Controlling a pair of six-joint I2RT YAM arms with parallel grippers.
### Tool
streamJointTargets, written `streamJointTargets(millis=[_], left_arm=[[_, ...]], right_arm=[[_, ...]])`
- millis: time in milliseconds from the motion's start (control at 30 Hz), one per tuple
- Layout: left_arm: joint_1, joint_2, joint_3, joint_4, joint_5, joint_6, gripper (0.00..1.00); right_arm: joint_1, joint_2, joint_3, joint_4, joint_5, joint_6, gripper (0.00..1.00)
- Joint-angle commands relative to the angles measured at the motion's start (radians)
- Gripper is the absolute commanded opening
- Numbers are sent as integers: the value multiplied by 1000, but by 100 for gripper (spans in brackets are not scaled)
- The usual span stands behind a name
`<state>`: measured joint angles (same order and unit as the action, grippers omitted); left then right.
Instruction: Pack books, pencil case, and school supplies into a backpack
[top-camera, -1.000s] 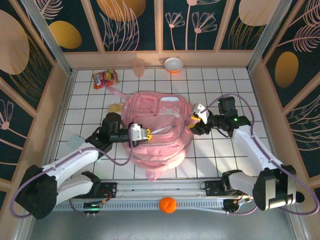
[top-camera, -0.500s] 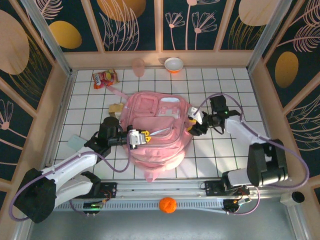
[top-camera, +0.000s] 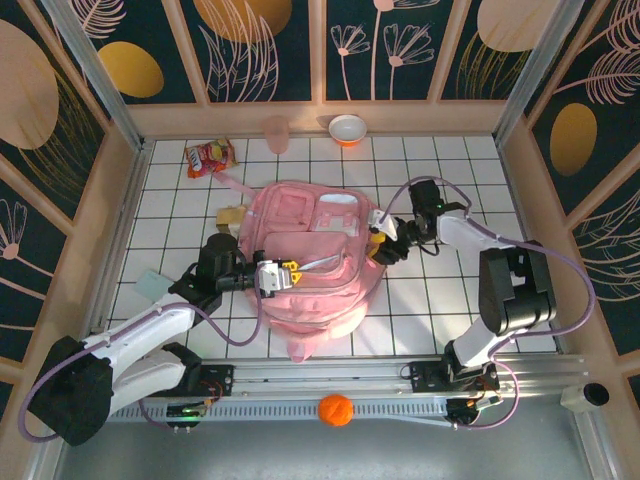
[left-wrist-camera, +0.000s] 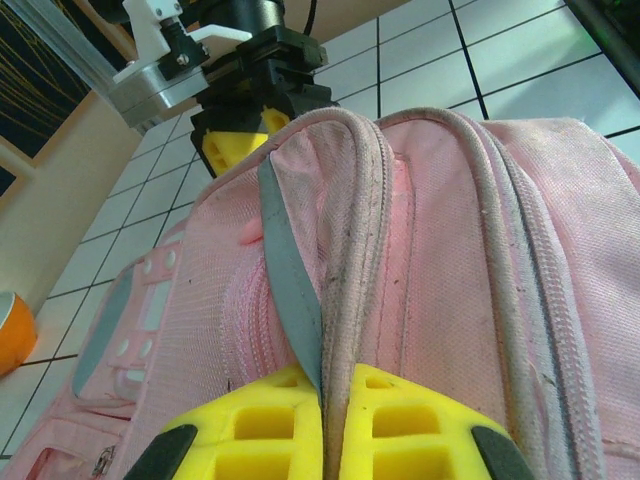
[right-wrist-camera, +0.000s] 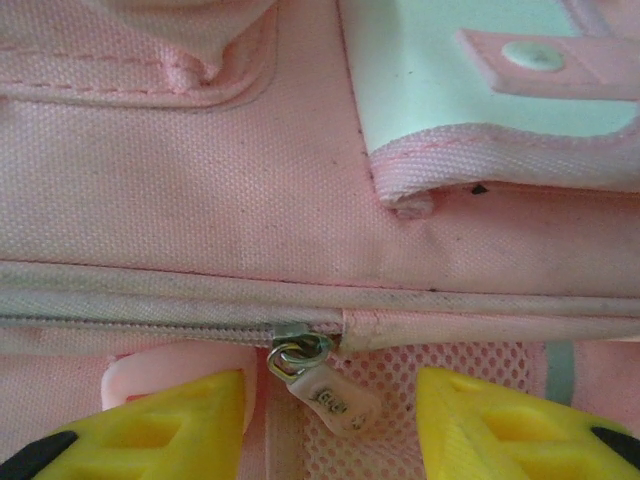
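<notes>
**Left gripper (left-wrist-camera: 322, 395) pinching webbing; right gripper (right-wrist-camera: 330, 425) spread at zip pull**

Left gripper: yellow fingers pressed together on a grey webbing strip (left-wrist-camera: 288, 280). The strip runs along the raised ridge of the large soft pink backpack (top-camera: 320, 300). A pink piped seam runs into the same pinch beside it.

Right gripper: at the right edge of the backpack, jaws standing apart. A small pale pink zipper pull (right-wrist-camera: 322, 392) on a silver ring hangs between the two yellow fingers and appears to touch neither. The zip track runs left from the slider, with pink mesh showing just below it on the right.

Backpack: lies flat mid-table on the white tiled surface (top-camera: 450, 290), front pockets up. Its near edge lies close to the metal rail (top-camera: 330, 372) at the near side. The left arm lies across the near-left tiles and reaches the backpack's left edge.

Margins:
- A tan-yellow blocky piece (top-camera: 232, 216) sits at the backpack's far-left edge; cannot tell whether it touches.
- Bare tile shows to the right, between the right arm and the wooden side wall (top-camera: 520, 200).
- A strip of bare tile also shows on the far side.
- A red-orange snack packet (top-camera: 209, 156), a pink cup (top-camera: 277, 133) and a white bowl with an orange rim (top-camera: 348, 129) stand along the far wall, well apart from the backpack.
- An orange ball (top-camera: 336, 410) lies nearer than the rail.
</notes>
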<state>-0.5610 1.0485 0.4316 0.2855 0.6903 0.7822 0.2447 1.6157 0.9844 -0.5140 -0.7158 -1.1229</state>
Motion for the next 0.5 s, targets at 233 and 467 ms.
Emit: streamJointTargets(millis=[233, 467], left_arm=[[7, -10, 35, 83, 47, 40, 0], [7, -6, 43, 68, 20, 33, 0]], right_arm=[[18, 51, 109, -132, -85, 2, 30], [15, 5, 137, -143, -60, 91, 0]])
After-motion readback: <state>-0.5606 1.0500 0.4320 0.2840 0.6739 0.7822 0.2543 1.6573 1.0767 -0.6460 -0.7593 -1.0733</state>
